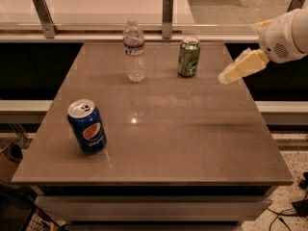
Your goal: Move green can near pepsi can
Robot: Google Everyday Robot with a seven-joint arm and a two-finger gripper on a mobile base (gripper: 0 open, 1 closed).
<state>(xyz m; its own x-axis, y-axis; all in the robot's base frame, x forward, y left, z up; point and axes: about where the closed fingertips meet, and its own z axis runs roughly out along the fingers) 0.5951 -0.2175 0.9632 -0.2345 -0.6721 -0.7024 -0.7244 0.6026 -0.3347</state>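
gripper (225, 76) hangs over the table (192, 143) edge; apart or together, can't tell. green can (188, 57) upright just left of it, pepsi can (87, 126) well beyond.

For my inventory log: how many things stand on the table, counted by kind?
Cans: 2 (green can, pepsi can)
Bottles: 1 (bottle)
Total: 3
The gripper is above the right edge of the table, right of the green can and apart from it.
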